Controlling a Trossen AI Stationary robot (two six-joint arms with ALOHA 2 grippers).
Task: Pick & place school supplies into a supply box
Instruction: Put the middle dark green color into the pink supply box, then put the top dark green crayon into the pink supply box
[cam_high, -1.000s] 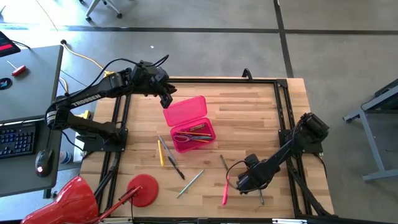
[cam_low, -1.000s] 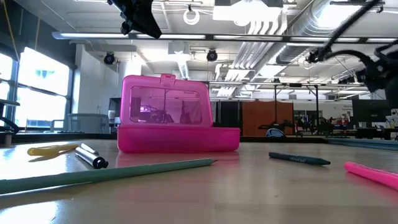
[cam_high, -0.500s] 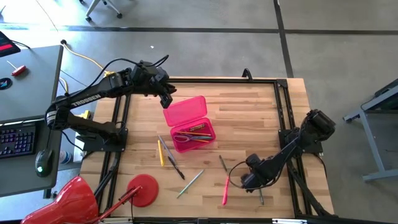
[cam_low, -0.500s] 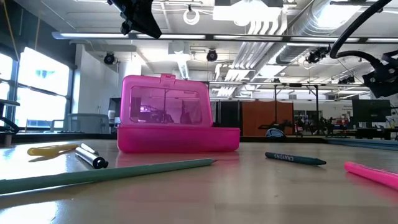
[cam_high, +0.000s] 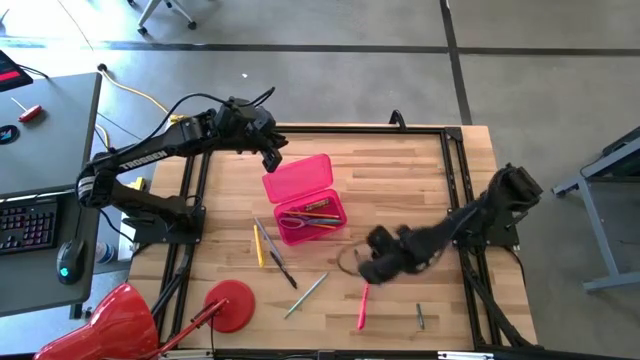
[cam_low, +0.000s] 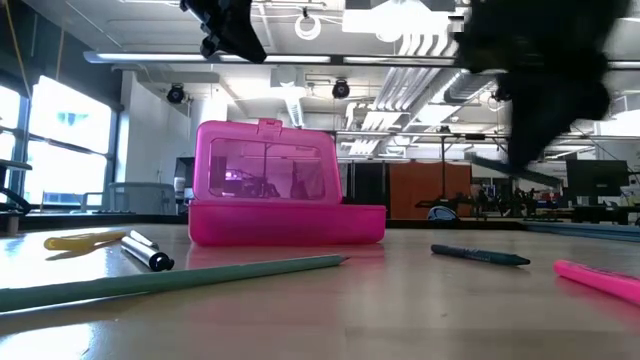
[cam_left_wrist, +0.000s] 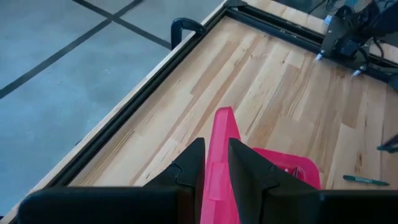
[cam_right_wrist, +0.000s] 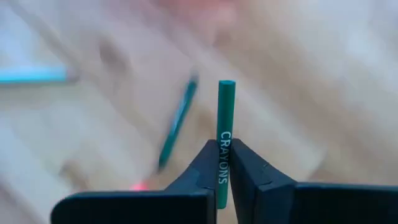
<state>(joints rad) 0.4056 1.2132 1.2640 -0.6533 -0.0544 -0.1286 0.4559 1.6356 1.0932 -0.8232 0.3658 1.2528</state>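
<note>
The bright pink supply box (cam_high: 305, 200) sits open mid-table, its lid upright in the low view (cam_low: 265, 160), with several pens inside (cam_high: 312, 215). My left gripper (cam_left_wrist: 216, 144) is above the box's far-left side, part open and empty. My right gripper (cam_right_wrist: 222, 144), blurred in the high view (cam_high: 372, 268), hovers right of the box, shut on a green crayon (cam_right_wrist: 226, 106). Loose supplies lie flat on the table: yellow and dark pencils (cam_high: 265, 245), a grey-green pencil (cam_high: 306, 295), a pink pen (cam_high: 362, 305) and another green crayon (cam_low: 480, 255). My left gripper hangs above the lid, part open and empty, slanting down; the lid stands upright on the box. My right gripper pinches the green crayon at its lettered part (cam_right_wrist: 224, 140) between both fingers. The crayon lies across the fingers, juts out on both sides, and is lifted clear of the table.
A red round disc with a stick handle (cam_high: 228, 303) lies near the table's near-left corner. A small dark stick (cam_high: 419, 317) lies near the near edge on the right. Black frame rails (cam_high: 455, 190) run along the table's sides. Bare wood shows right of the box (cam_high: 400, 190).
My right gripper, shut on the crayon, has swung quickly from the table's near-right part toward the left and the pink box, blurring in the high and low views. The box and the loose supplies have stayed where they were.
</note>
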